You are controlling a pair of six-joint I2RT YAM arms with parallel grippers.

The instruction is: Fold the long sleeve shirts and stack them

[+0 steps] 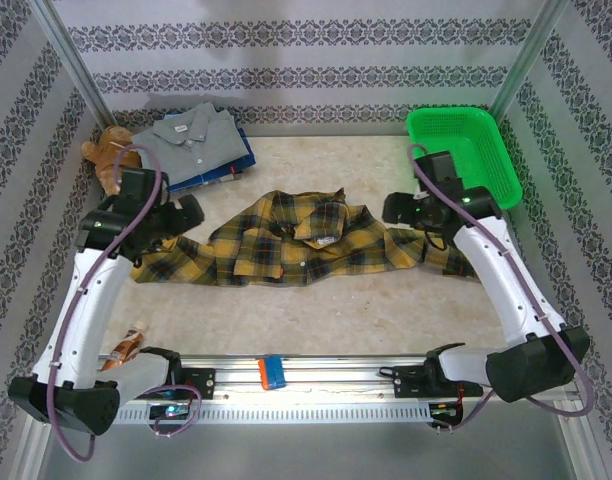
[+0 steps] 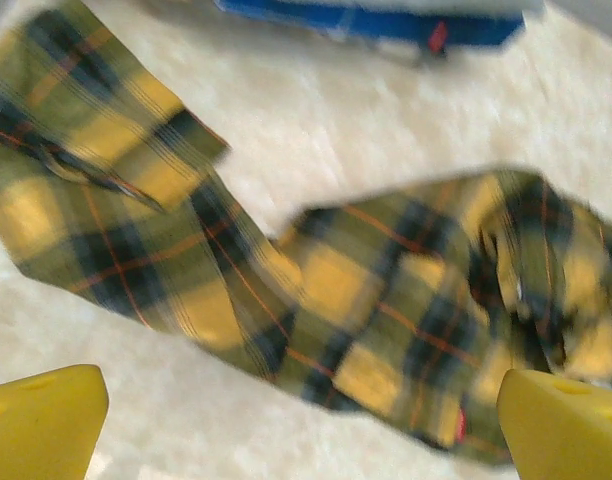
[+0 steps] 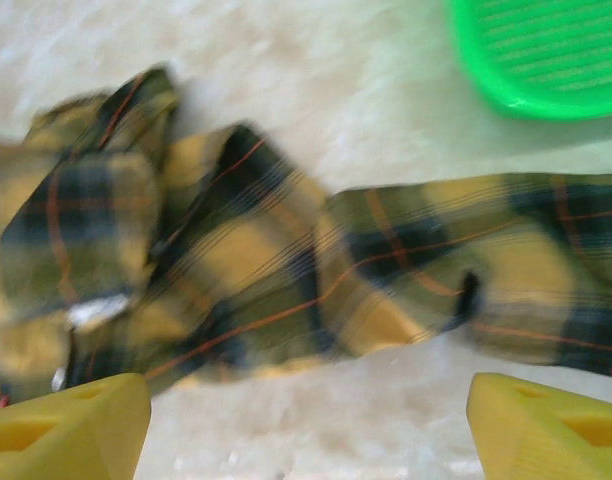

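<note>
With left gripper (image 2: pixel 304 430) and right gripper (image 3: pixel 306 430) wide and empty, we should smooth the plaid shirt (image 1: pixel 296 240) flat before folding.

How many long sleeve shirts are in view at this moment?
3: plaid shirt spread at centre; grey shirt folded back left; blue shirt under it, mostly hidden.

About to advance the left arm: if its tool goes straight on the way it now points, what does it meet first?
The left tool, open, would likely meet the plaid shirt lying straight ahead between its fingers; depth is unclear.
</note>
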